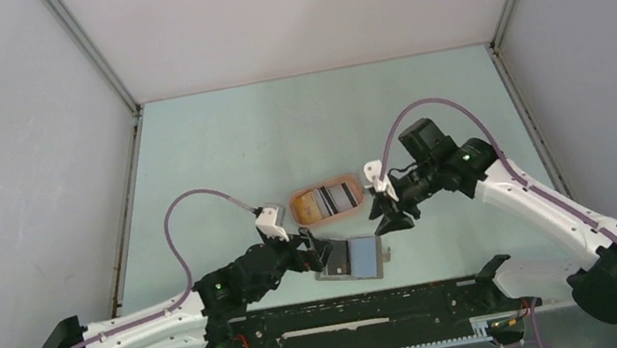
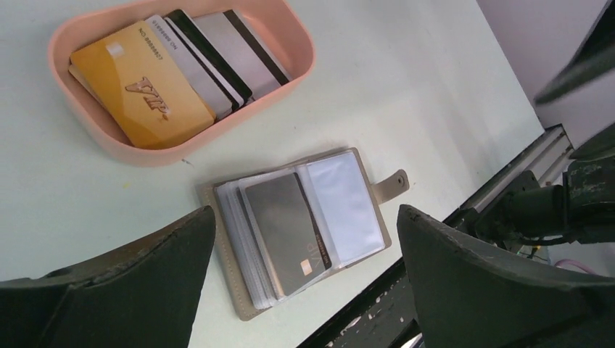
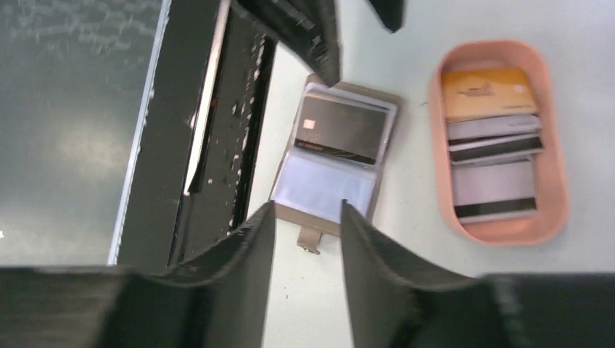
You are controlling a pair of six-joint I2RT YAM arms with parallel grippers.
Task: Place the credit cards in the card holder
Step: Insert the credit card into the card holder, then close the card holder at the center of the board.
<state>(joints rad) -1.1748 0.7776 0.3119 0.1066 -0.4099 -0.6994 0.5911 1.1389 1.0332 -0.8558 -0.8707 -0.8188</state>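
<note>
Left jaws wide open and empty, straddling the open card holder (image 2: 304, 225), which lies flat on the counter (image 2: 435, 87). Right jaws slightly apart, empty. Credit cards (image 2: 163, 76) overlap in the peach tray (image 2: 297, 36), beyond the left jaws and ahead-left of the right jaws, long axes across the tray. We'd pick with the right arm.

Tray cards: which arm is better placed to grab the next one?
Right, probably: the right gripper, slightly open and empty, hangs beside the tray, while the left gripper hovers at the open holder.
</note>
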